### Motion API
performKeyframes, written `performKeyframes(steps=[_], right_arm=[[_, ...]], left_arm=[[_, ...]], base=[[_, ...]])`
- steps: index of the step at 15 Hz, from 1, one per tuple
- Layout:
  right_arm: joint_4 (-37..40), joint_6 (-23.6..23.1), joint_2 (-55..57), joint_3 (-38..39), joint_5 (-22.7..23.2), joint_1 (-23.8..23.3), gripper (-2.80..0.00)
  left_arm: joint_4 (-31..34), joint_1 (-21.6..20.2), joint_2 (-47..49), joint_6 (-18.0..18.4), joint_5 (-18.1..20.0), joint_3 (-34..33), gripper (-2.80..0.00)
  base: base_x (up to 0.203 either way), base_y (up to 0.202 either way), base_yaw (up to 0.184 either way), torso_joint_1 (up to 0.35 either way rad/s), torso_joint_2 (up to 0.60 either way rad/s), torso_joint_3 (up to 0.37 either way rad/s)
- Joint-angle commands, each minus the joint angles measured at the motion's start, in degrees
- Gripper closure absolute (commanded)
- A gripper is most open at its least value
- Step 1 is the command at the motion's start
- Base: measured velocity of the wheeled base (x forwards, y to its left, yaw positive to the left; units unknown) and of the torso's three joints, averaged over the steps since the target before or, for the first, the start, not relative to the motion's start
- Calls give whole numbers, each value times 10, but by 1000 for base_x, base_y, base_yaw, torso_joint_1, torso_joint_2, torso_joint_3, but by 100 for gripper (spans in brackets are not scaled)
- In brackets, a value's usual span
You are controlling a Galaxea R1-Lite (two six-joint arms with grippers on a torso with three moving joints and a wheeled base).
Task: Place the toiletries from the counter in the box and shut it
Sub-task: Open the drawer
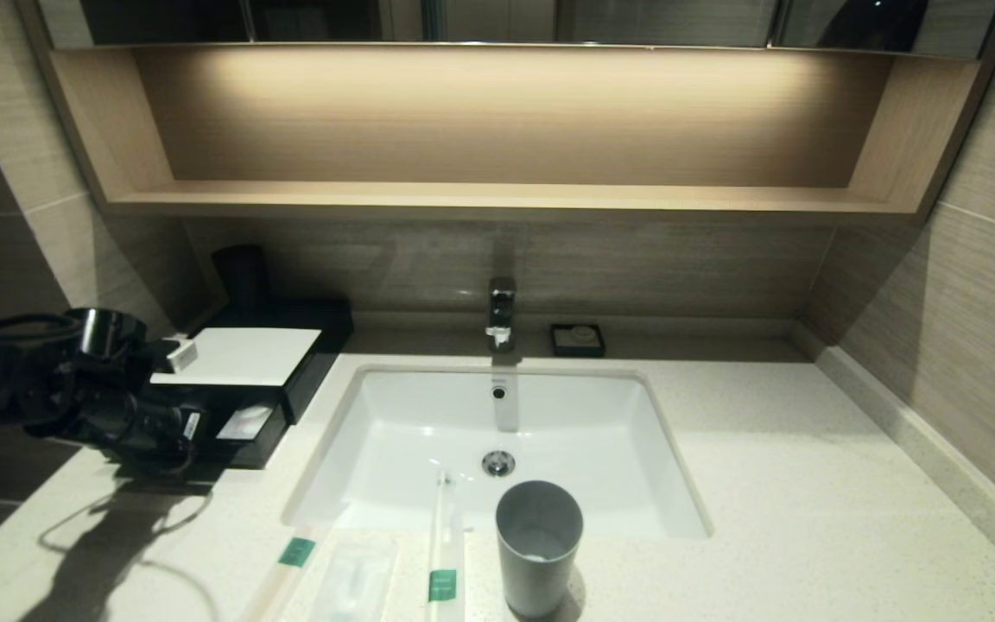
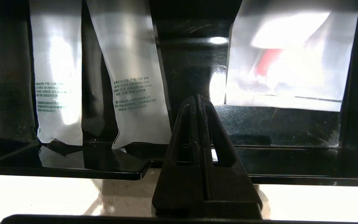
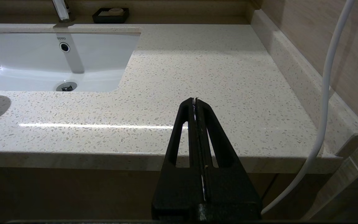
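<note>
Head view: two paper-wrapped sticks [image 1: 441, 553] and a translucent packet [image 1: 351, 577] lie on the surface [image 1: 765, 484] before the sink [image 1: 428, 423].
Handling: likely light; sticks stiff, best pinched mid-length; packet soft, slippery.
Box [image 1: 303, 367]: drawer [image 2: 197, 174] pulled out, holding white sachets [image 2: 135, 87].
Left gripper [image 2: 197, 102]: fingers pressed together, empty, at the drawer front.
Right gripper [image 3: 195, 104]: fingers together, parked off the surface edge.

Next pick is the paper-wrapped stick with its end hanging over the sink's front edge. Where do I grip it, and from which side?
Probably grip the paper-wrapped stick above its green band, where it lies flat on the counter. Come straight down with the jaws across its width: it is slim and long. The grey cup stands close on its right, so keep the left pincer to the sink side.
</note>
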State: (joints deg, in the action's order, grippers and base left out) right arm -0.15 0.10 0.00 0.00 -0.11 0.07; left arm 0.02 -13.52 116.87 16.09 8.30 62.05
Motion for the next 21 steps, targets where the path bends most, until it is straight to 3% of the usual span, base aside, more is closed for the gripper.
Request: performKeyframes(steps=[1, 5, 14, 21], right_arm=[[0, 0, -1, 1, 0, 0, 0], [0, 0, -1, 1, 0, 0, 0], [0, 0, -1, 1, 0, 0, 0], [0, 0, -1, 1, 0, 0, 0]], left_arm=[[31, 2, 2, 1, 1, 12, 0], [87, 3, -7, 3, 0, 37, 0], [128, 3, -27, 15, -6, 39, 0], [225, 3, -44, 18, -21, 81, 0]], base=[[0, 0, 0, 0, 0, 0], [0, 0, 0, 0, 0, 0], [0, 0, 0, 0, 0, 0], [0, 0, 0, 0, 0, 0]])
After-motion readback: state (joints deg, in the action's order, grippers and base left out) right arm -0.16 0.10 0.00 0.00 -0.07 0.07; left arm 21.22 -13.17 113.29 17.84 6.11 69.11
